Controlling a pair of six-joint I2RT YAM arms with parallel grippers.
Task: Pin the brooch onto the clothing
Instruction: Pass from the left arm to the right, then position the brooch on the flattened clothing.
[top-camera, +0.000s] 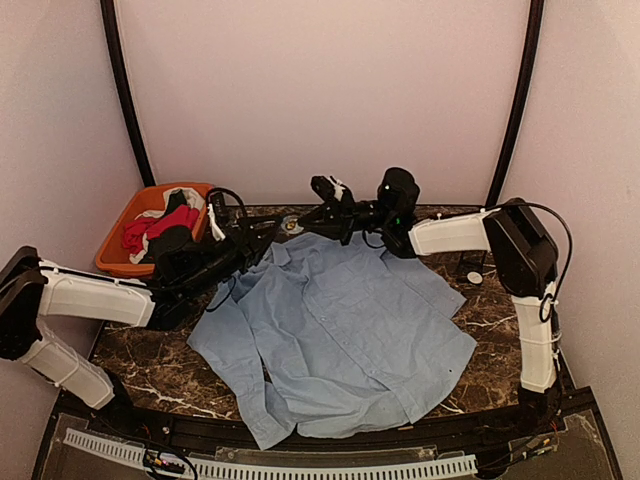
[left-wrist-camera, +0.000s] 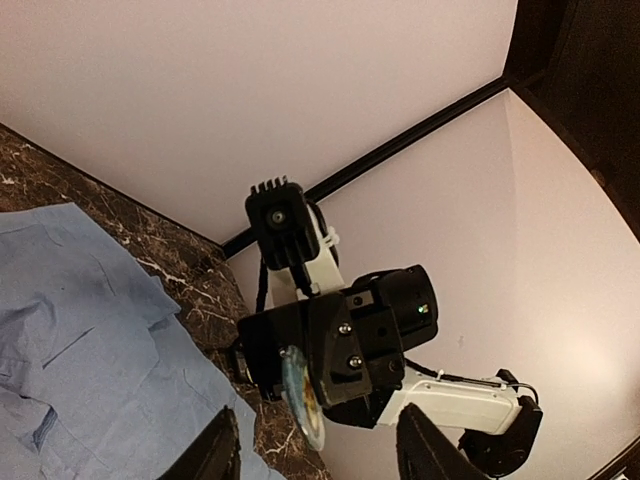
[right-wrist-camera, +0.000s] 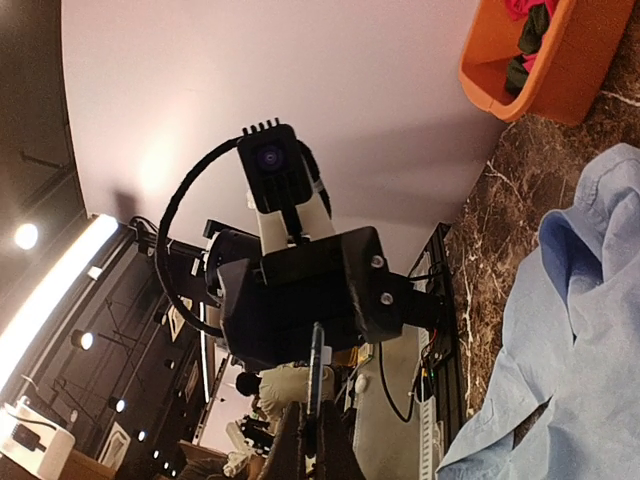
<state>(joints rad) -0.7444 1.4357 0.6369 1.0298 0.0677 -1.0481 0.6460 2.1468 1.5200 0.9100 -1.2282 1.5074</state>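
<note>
Item: round blue-rimmed brooch (left-wrist-camera: 298, 392) | held: in closed right gripper (right-wrist-camera: 312, 425), near collar of light blue button-up fabric shirt (top-camera: 340, 330) spread on dark marble desk (top-camera: 490, 310) | left gripper (left-wrist-camera: 320, 455): open, empty | status: unpinned; pinning outstanding.
</note>
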